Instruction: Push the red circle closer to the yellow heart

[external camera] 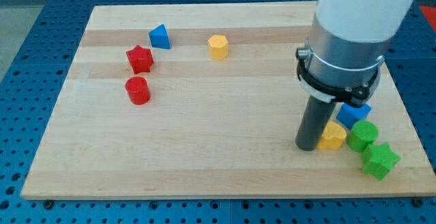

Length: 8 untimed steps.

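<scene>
The red circle (pixel 137 90) stands at the view's left on the wooden board (pixel 204 156). The yellow heart (pixel 334 137) lies far off at the view's lower right. My tip (pixel 308 147) rests on the board just left of the yellow heart, touching or almost touching it. The arm's grey and white body rises above the tip and hides part of the board behind it. The red circle is a long way left of my tip.
A red star (pixel 139 59) sits just above the red circle, with a blue triangle (pixel 160 37) above that. A yellow hexagon (pixel 218 47) is at top centre. A blue cube (pixel 354 113), green circle (pixel 362 135) and green star (pixel 380 161) crowd the heart's right side.
</scene>
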Available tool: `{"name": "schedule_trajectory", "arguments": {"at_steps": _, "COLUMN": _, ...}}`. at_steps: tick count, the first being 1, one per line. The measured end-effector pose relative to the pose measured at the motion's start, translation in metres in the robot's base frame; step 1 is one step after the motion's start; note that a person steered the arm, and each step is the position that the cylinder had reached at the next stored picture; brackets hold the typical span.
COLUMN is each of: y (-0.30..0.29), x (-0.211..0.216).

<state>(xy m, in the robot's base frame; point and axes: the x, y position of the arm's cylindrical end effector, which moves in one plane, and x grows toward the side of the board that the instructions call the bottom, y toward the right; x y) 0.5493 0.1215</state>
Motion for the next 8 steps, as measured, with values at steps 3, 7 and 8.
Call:
{"name": "schedule_trajectory", "arguments": {"at_steps": 3, "y": -0.148, "x": 0.002}}
{"name": "schedule_trajectory", "arguments": {"at_steps": 7, "y": -0.399, "x": -0.116}}
{"name": "schedule_trajectory", "arguments": {"at_steps": 8, "y": -0.378, "x": -0.116}}
